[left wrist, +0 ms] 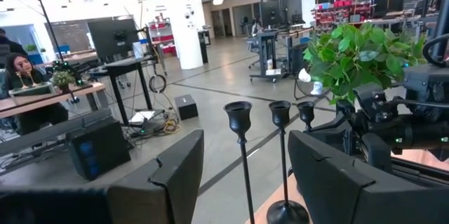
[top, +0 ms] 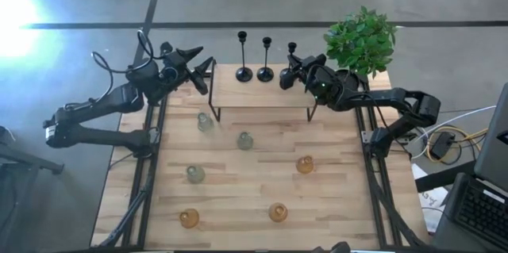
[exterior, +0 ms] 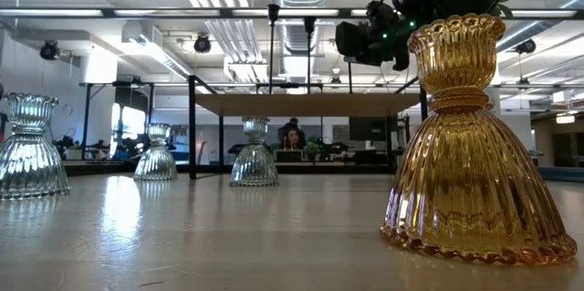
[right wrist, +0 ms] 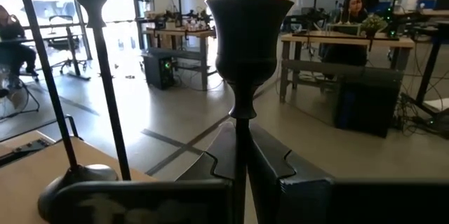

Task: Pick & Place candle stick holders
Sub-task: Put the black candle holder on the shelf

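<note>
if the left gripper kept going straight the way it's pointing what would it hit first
Probably the nearest black candlestick, which stands in line between the open fingers of the left gripper. Depth is hard to judge; the right gripper, closed on the third candlestick, lies farther along.

Two dark six-joint arms | matte black angular housings, segmented links | black cables looped over left arm [top: 119, 98] | small green light on right arm [top: 373, 102] near wrist | broad flat black fingers [left wrist: 168, 175], stepped inner edges | left gripper [top: 200, 69], right gripper [top: 290, 72] all black
</note>
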Tool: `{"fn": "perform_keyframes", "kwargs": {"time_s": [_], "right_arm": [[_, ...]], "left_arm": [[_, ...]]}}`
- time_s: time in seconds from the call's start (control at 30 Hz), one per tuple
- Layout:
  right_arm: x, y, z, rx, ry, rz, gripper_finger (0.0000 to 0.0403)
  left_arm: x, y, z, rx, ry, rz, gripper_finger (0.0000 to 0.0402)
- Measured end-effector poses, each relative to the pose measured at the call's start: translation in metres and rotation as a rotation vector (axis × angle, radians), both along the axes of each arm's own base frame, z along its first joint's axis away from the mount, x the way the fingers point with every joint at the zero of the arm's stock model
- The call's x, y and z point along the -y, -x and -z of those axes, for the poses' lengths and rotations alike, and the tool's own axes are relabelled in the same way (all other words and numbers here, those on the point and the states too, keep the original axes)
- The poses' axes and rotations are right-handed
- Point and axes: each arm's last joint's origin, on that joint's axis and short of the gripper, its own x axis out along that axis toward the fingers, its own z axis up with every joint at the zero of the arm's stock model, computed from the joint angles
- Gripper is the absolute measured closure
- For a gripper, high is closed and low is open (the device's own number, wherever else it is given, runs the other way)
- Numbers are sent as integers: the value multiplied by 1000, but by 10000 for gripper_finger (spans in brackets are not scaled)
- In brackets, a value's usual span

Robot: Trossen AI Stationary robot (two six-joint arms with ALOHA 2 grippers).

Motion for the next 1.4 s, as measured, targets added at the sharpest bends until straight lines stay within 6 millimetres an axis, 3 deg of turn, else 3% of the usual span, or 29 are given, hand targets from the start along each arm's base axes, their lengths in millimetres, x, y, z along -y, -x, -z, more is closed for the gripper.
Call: {"fn": "perform_keyframes", "kwargs": {"time_s": [1.07, 1.4], "right_arm": [[2, 0, 10, -7, -83, -11, 368], [2, -1, 10, -9, -81, -52, 328]], "left_arm": [[0, 0, 0, 1, 0, 0, 189], [0, 0, 0, 0, 1, 0, 189]]}}
